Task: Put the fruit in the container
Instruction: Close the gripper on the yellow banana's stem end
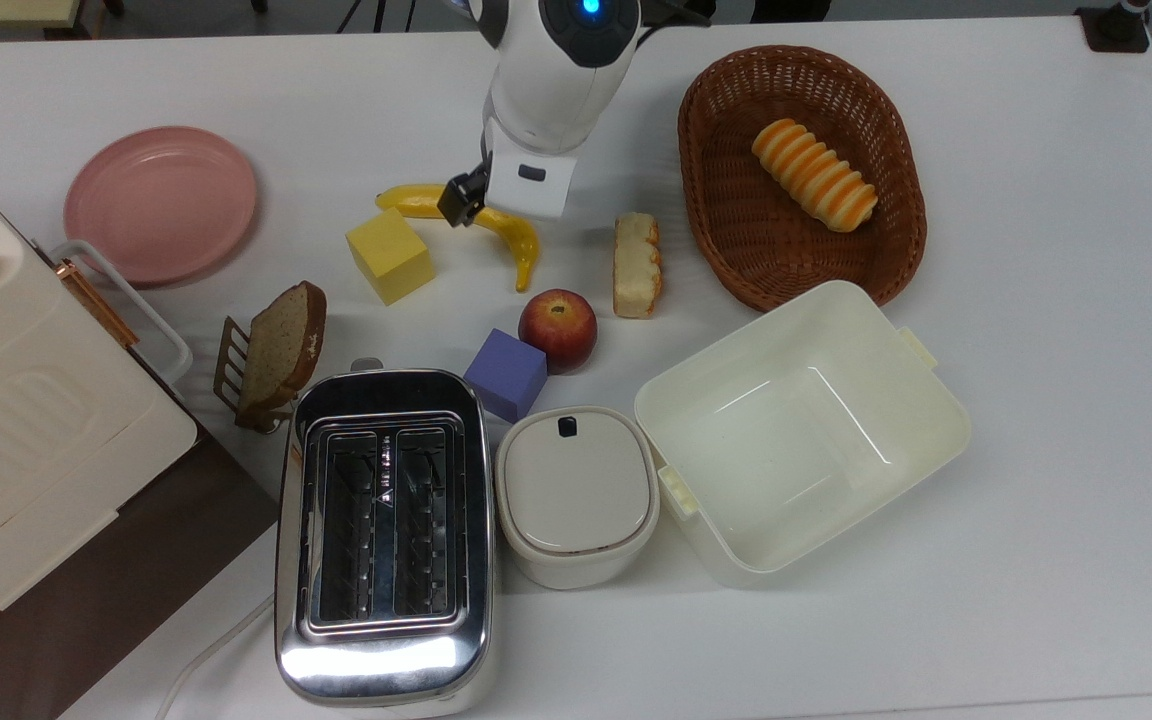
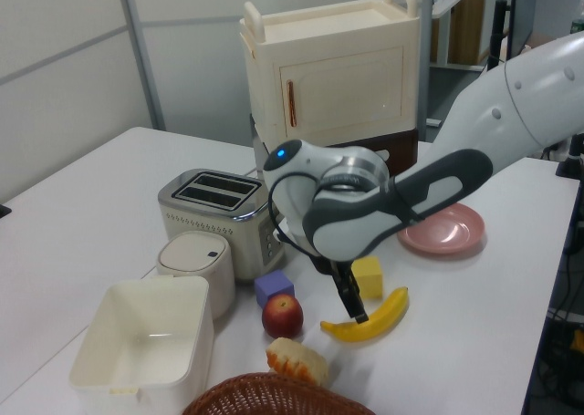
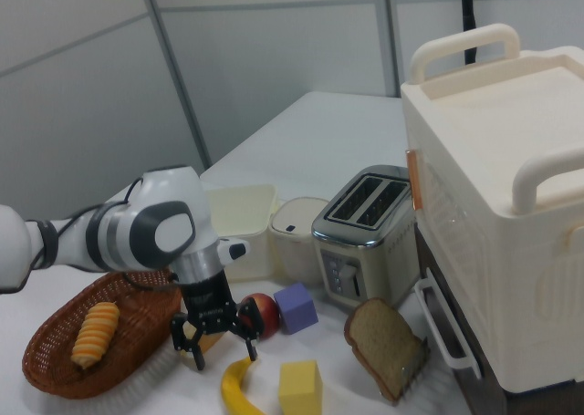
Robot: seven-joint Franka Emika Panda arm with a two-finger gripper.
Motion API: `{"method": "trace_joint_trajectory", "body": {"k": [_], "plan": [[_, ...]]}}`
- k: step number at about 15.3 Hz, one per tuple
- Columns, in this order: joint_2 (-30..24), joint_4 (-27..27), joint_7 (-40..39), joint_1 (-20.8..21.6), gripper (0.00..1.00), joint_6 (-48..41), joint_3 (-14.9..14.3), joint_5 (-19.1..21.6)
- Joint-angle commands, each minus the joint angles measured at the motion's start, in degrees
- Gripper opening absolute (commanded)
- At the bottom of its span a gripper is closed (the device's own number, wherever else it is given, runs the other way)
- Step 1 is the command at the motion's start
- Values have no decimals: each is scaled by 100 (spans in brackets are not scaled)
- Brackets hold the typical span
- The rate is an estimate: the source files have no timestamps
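Observation:
The fruit, a curved yellow banana (image 1: 521, 245), lies on the white table between a yellow cube and a bread piece; it also appears in the left view (image 2: 379, 315) and the right view (image 3: 239, 385). My gripper (image 1: 481, 205) points down over the banana's middle and hides part of it. In the right view the gripper (image 3: 220, 348) is open, its two dark fingers spread just above the banana with nothing held. The container, a cream-white tub (image 1: 941, 400), stands empty at the top view's lower right (image 2: 137, 374).
A red apple (image 1: 557, 328) and purple cube (image 1: 506, 375) lie between banana and tub. Yellow cube (image 1: 389, 255) stands close to the banana's left end. Bread piece (image 1: 636, 265), wicker basket (image 1: 726, 230), lidded pot (image 1: 576, 495), toaster (image 1: 383, 530), pink plate (image 1: 161, 203) surround them.

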Motion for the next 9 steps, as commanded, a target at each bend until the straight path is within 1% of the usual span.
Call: {"method": "trace_joint_trajectory", "body": {"k": [1, 5, 9], "plan": [[-160, -460, 675, -49, 100, 880, 40, -133], [-388, -846, 756, -163, 100, 1373, 40, -54], [-476, -1031, 870, -146, 100, 1427, 40, -10]]}}
